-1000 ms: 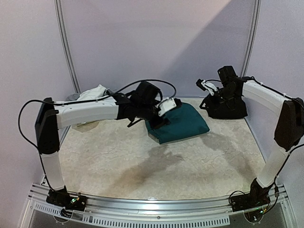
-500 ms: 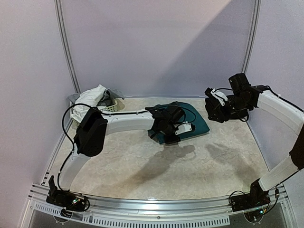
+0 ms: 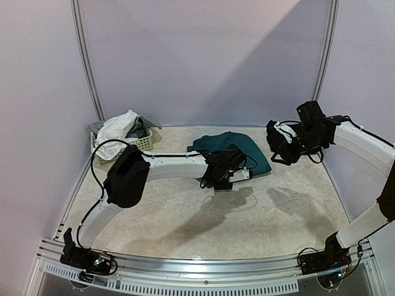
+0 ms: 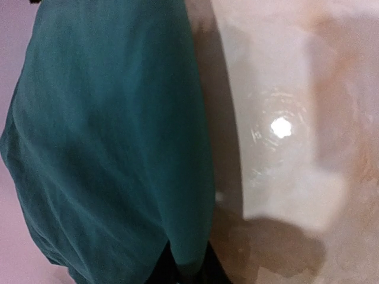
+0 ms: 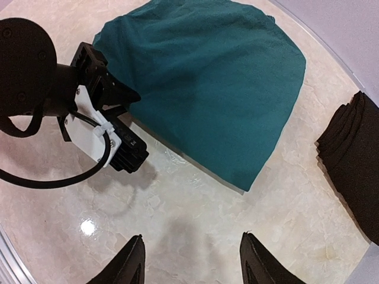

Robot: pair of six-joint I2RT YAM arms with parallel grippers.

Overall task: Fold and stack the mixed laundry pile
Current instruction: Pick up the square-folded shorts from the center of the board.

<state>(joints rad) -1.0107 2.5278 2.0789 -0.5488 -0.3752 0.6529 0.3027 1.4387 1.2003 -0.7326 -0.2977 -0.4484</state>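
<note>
Here | left gripper [image 5: 131,94] pinches edge of soft, rumpled teal-green shorts [image 5: 219,83] | right gripper [image 5: 192,260] hangs, jaws apart, empty, above glossy marbled table [image 5: 195,195]

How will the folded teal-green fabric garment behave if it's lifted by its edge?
Probably floppy: the teal-green fabric garment lies soft and wrinkled, so its fold would likely sag open. It probably slides easily on the glossy tabletop.

Left claw [image 5: 130,100] pinched tight, right claw [image 5: 192,260] spread
</note>
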